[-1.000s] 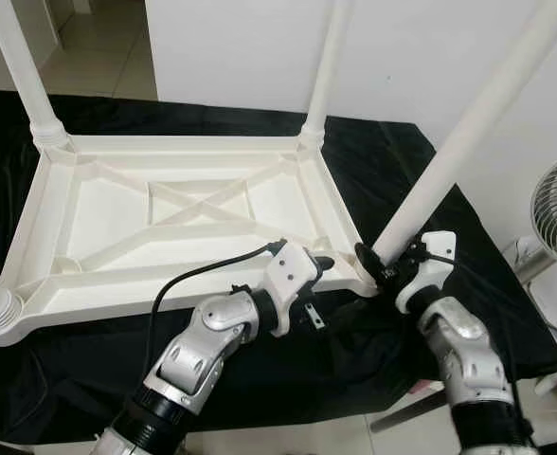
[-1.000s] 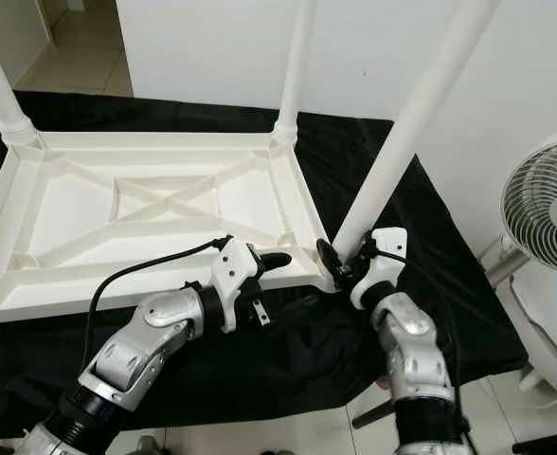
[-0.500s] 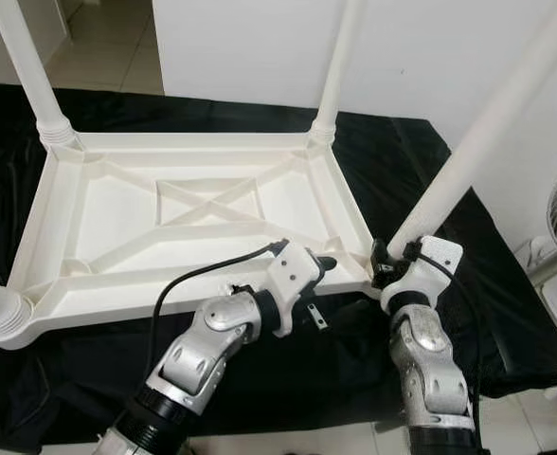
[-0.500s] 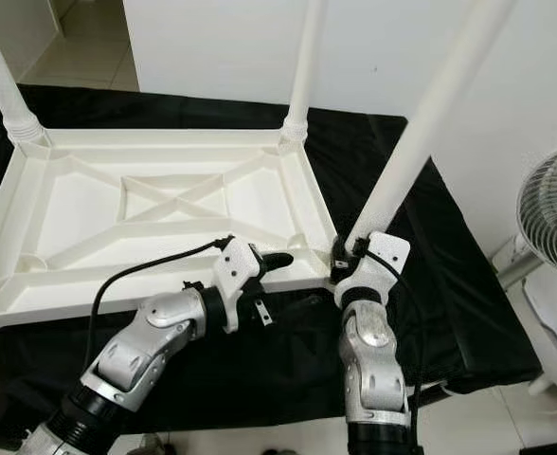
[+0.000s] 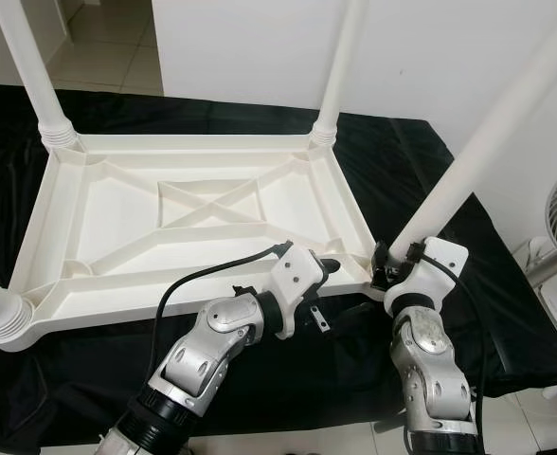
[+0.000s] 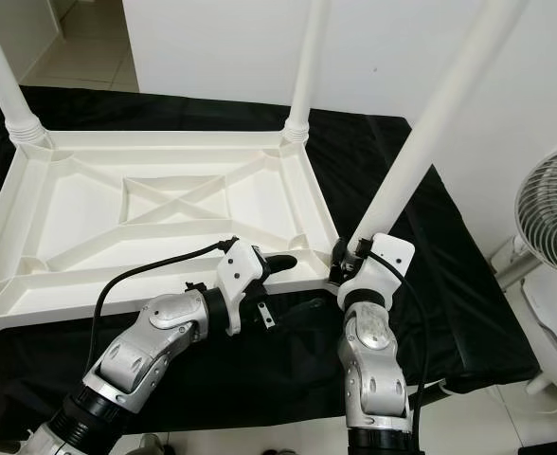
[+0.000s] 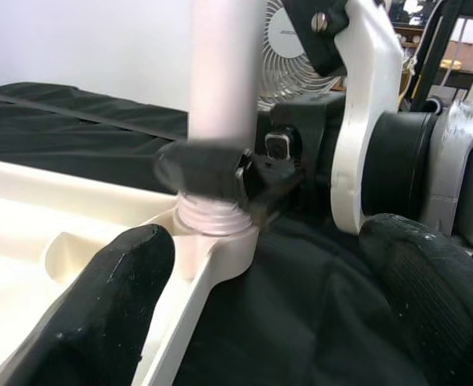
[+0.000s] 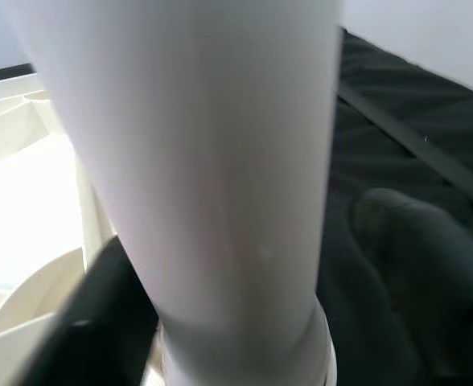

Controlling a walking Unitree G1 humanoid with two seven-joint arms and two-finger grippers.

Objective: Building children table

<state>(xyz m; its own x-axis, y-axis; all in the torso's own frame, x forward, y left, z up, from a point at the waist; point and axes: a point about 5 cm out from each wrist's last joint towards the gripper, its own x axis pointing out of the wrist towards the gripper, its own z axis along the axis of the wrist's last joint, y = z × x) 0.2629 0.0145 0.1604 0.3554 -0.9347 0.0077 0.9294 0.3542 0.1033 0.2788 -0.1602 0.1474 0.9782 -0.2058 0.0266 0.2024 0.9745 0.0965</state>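
white leg [image 5: 477, 156] — right gripper [image 5: 385, 268] apparently open around it

White plastic tabletop [image 5: 193, 213] lay upside down on black cloth [image 5: 421, 161], ribbed underside with X brace facing up. White tubular legs stood in the corners; near-right leg [image 5: 487, 142] leaned outward, its base at the corner socket [image 7: 212, 233].

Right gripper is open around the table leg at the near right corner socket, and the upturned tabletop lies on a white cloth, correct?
Not quite: the cloth is black, not white, as the left eye view shows. The rest stands: the right gripper is open around the table leg at the near right corner socket of the upturned tabletop.
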